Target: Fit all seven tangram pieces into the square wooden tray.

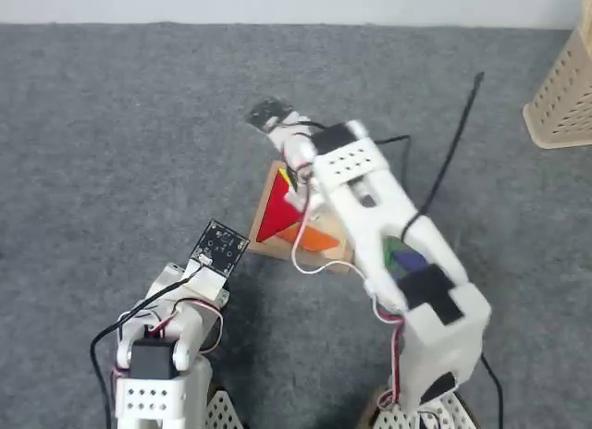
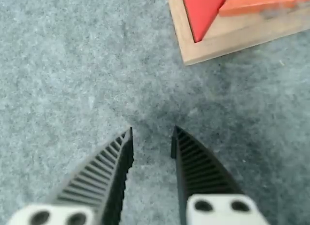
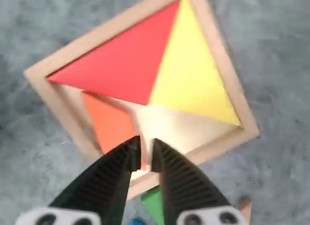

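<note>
The square wooden tray [image 1: 268, 249] lies mid-table, turned like a diamond. In it are a red triangle [image 3: 121, 65], a yellow triangle [image 3: 189, 74] and an orange piece [image 3: 111, 125], beside a stretch of bare tray floor [image 3: 179, 128]. My right gripper [image 3: 145, 142] hangs over that bare floor by the orange piece, its fingers nearly together and holding nothing. A green piece [image 3: 154, 205] lies just outside the tray rim, under the right arm [image 1: 388, 226]. My left gripper [image 2: 152, 133] stands open over the carpet, a short way from the tray corner [image 2: 193, 50].
Grey carpet covers the whole table. A slatted beige basket [image 1: 564, 87] stands at the far right edge. A black cable [image 1: 453, 152] trails from the right arm toward the back. A bit of blue [image 3: 137, 220] shows next to the green piece.
</note>
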Controlling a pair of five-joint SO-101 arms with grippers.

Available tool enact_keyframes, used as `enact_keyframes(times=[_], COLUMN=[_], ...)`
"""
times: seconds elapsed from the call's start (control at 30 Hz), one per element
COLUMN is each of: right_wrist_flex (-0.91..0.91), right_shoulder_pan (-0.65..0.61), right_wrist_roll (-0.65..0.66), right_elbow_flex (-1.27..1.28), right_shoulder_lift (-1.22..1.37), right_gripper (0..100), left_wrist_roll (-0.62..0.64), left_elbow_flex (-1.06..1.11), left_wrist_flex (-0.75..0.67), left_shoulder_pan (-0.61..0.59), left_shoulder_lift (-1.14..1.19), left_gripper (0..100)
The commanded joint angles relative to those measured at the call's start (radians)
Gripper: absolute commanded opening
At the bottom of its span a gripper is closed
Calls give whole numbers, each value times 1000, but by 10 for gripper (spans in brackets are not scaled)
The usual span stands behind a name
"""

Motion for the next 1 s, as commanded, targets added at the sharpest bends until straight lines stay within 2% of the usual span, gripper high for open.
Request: enact_keyframes(times=[0.0,0.1,0.2,0.43,0.7,0.97], right_wrist_flex=[-217,-404,-467,-473,-466,-466], right_shoulder_pan=[16,15,15,10,-74,-151], right_wrist_roll=[-51,-74,-74,-74,-75,-75], right_elbow_flex=[247,502,620,603,525,494], right_shoulder_lift=[-186,-329,-415,-328,-176,-150], right_gripper=[6,6,6,6,6,6], left_wrist_roll=[8,8,8,8,8,8], left_elbow_flex=[-13,-13,-13,-13,-13,-13], left_wrist_flex=[0,0,0,0,0,0], left_shoulder_pan=[-5,-5,-5,-5,-5,-5], left_shoulder_lift=[-21,-21,-21,-21,-21,-21], left_gripper=[122,122,122,122,122,122])
